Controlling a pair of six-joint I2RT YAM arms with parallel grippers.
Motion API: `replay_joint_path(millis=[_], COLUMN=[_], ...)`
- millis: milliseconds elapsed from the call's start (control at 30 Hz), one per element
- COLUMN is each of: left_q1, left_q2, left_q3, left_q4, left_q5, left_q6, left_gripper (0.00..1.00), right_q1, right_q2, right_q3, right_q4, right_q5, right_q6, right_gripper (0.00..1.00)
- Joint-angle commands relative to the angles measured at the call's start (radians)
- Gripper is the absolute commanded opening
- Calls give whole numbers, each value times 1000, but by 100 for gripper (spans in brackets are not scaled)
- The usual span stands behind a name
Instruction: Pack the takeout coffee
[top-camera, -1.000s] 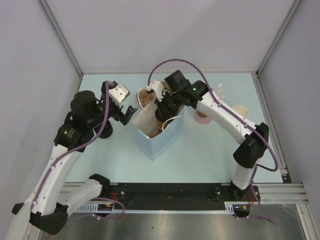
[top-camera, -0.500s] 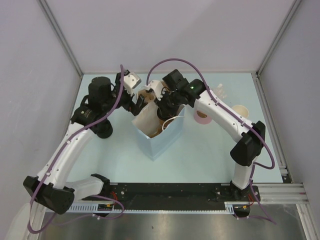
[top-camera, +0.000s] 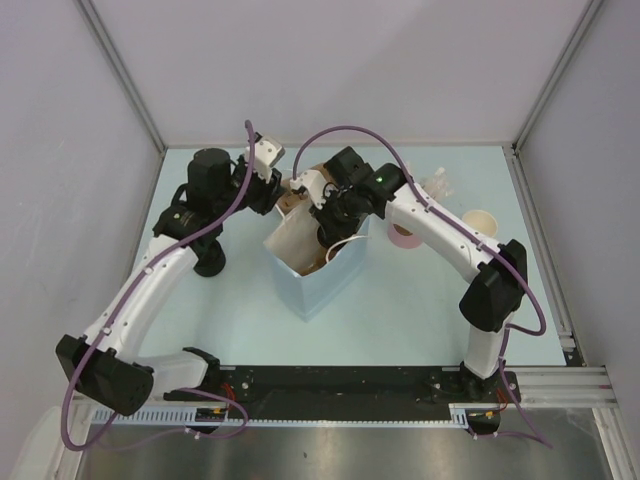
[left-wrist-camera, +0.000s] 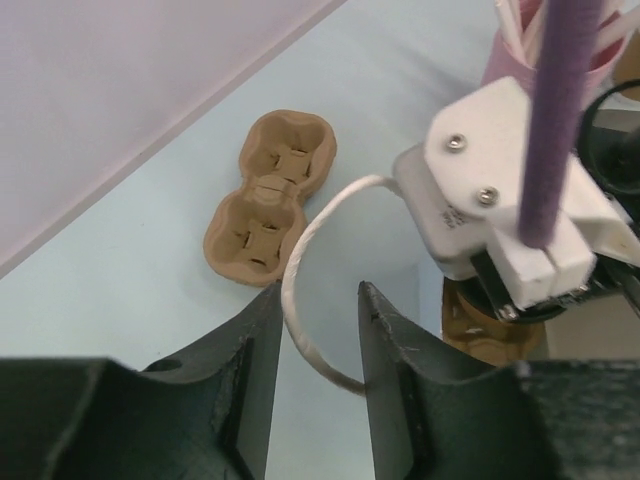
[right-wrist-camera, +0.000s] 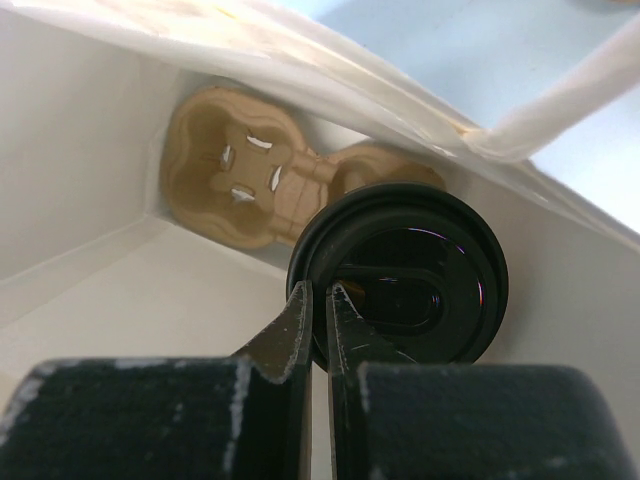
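Narrowing since before, left fingers (left-wrist-camera: 248, 372) about bag handle (left-wrist-camera: 297, 262) (gap remaining); right fingers (right-wrist-camera: 287, 338) tight on black lid (right-wrist-camera: 425, 262).

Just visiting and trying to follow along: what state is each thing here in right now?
left gripper: open around the bag handle.
right gripper: shut on the rim of the black lid.
black lid: inside the paper bag.
paper bag: upright, top open.
carrier in bag: lying at the bottom.
spare carrier: empty, outside the bag.
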Motion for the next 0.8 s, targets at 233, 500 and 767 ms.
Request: replay_joint_path(millis=[233, 500, 767], left_q1=[6, 6, 6], left_q2=[39, 96, 124], left_q3=[41, 62, 78], left_q4=[57, 39, 36], left_q5=[-200, -310, -358], left_q6=[-66, -84, -92], left_gripper=[26, 13, 8], right_q1=[5, 10, 13], right_q2=[-29, -8, 18], right_q3=[-24, -28, -31], right_q4=[22, -4, -33], right_q5=[2, 3, -1], right_q6=[3, -5, -19], right_gripper=[0, 0, 0])
